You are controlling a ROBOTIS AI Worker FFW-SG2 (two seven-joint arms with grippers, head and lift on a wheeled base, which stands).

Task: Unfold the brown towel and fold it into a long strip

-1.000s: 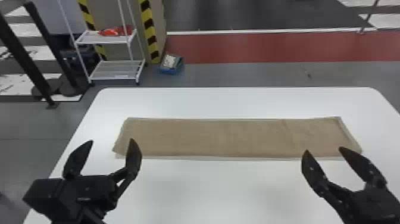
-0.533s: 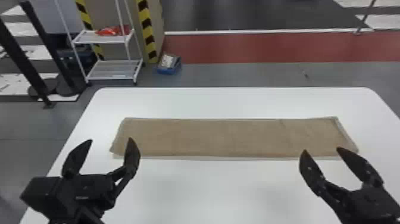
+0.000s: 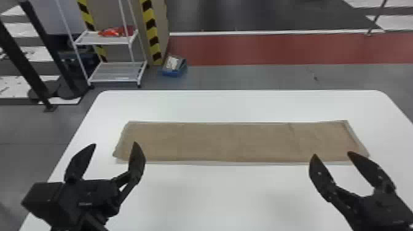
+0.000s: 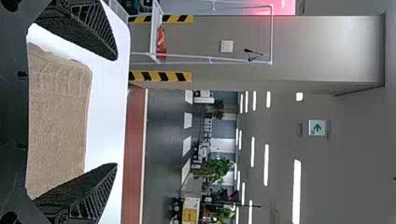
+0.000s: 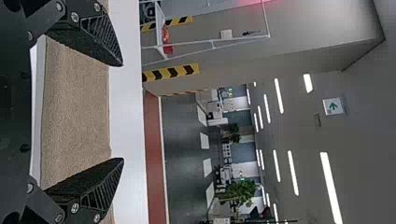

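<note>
A white metal shelf cart (image 3: 116, 75) stands on the grey floor at the far left, past the table. The left gripper, with two flat black fingers (image 3: 115, 143), is at the near left end of the towel. Its fingers are wide apart, and they hold nothing.

The brown cloth towel (image 3: 233, 142) lies flat in the middle of the big white table (image 3: 239, 196) with round corners. It is in a long, thin strip, so I think the opening up and the folding are both done, or very nearly. I can't count how many layers it has. A paler edge peeks out along the near side and at the right end, and the left end is a bit wavy. Maybe all that is left is to make those edges neat, if they need it. A tug there could pull the strip crooked.

The towel's long way goes side to side, from the robot's left to its right. Its short ends point left and right, and its long sides face the robot and the far edge of the table.

The right gripper, also black with flat fingers (image 3: 332, 153), is by the near right end of the towel. It is wide too, with nothing in it.
</note>
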